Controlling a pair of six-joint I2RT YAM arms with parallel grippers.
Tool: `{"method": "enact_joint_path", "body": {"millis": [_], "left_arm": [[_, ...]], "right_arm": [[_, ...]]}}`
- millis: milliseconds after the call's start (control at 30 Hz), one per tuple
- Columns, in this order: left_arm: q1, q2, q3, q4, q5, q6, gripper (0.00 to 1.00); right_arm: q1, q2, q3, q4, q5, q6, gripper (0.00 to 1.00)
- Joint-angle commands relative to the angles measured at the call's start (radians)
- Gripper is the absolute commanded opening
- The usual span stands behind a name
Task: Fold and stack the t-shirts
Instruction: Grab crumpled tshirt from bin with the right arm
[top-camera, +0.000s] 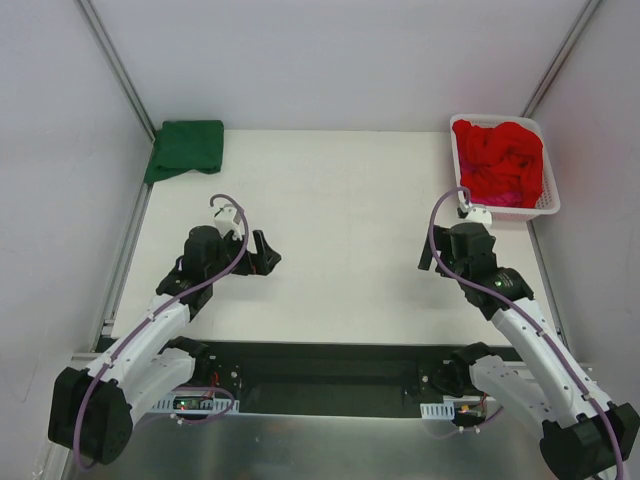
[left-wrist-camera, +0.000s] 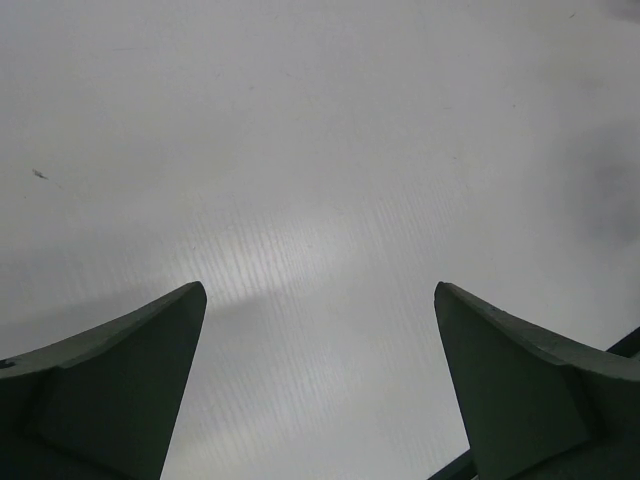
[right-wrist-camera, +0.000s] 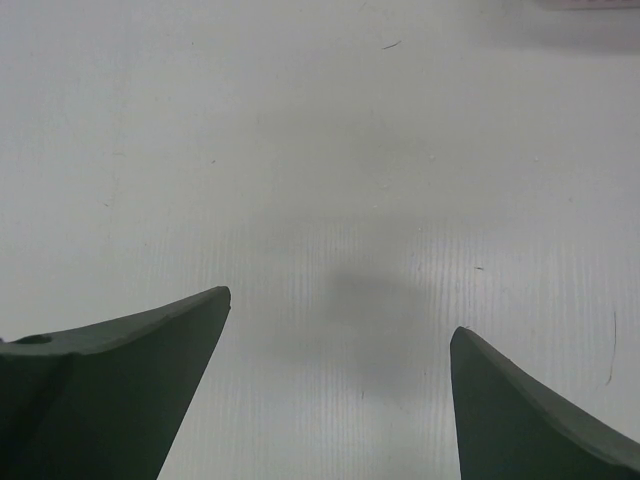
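A folded dark green t-shirt (top-camera: 186, 148) lies at the table's far left corner. A bright red t-shirt (top-camera: 496, 158) is crumpled in the white basket (top-camera: 549, 190) at the far right, with a bit of magenta-pink t-shirt (top-camera: 505, 199) showing under its near side. My left gripper (top-camera: 262, 254) hovers open over the table's left half, well short of the green shirt. My right gripper (top-camera: 430, 255) is open near the basket's near-left corner. In both wrist views only bare white table shows between the left fingertips (left-wrist-camera: 190, 300) and the right fingertips (right-wrist-camera: 215, 300).
The white table (top-camera: 340, 230) is walled by grey panels left, right and behind. A metal rail (top-camera: 125, 255) runs along the left edge. The arm bases and cables sit at the near edge.
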Motion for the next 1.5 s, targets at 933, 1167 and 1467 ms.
{"method": "enact_joint_path", "body": {"millis": [933,1167,1467], "left_arm": [[-0.004,-0.129,-0.05,-0.022,-0.126,-0.001,0.99],[-0.003,-0.152,-0.068,-0.055,-0.265,-0.042,0.99],[-0.003,-0.126,-0.085,-0.055,-0.291,-0.032,0.99]], "right_arm": [[-0.005,0.023,0.121,-0.053,0.097,0.014,0.96],[-0.229,0.078,0.269,-0.065,0.034,-0.035,0.96],[-0.683,0.374,0.499,0.016,-0.449,0.058,0.96]]}}
